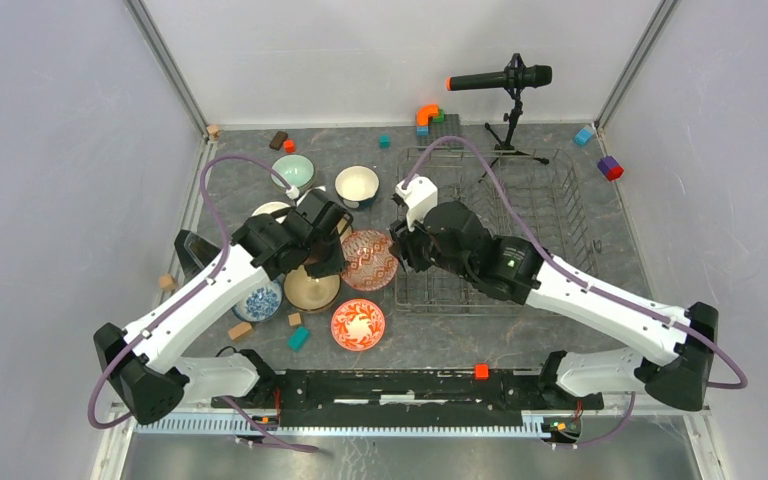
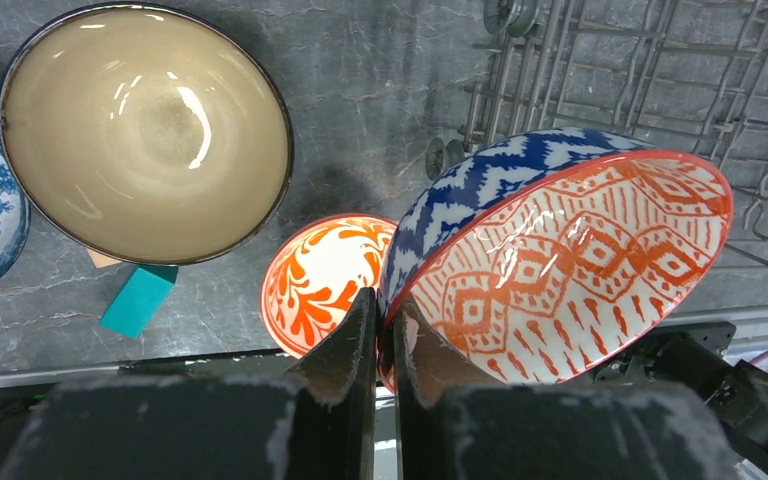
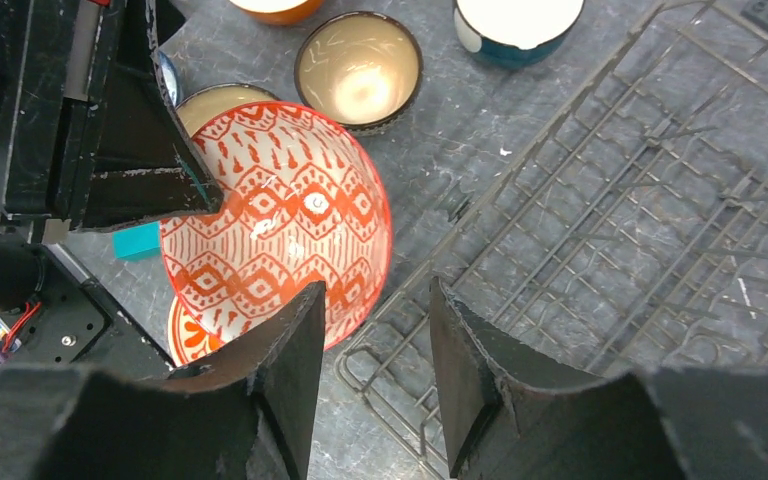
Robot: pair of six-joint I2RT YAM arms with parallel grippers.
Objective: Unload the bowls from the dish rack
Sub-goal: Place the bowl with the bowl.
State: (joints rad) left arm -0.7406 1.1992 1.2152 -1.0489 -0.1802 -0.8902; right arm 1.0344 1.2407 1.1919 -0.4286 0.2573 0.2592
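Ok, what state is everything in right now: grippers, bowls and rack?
Left gripper: shut on the rim of the zigzag bowl.
Right gripper: open, holding nothing, over a corner of the rack.
Zigzag bowl: tilted, in the air beside the rack.
Tan bowl: upright on the table.
Orange floral bowl: upright on the table.
Rack: no bowl visible inside.

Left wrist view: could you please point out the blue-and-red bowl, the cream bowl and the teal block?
blue-and-red bowl [image 2: 570, 270]: left wrist view, its red inner wall.
cream bowl [image 2: 145, 130]: left wrist view, middle of its inside.
teal block [image 2: 140, 300]: left wrist view, its top face.
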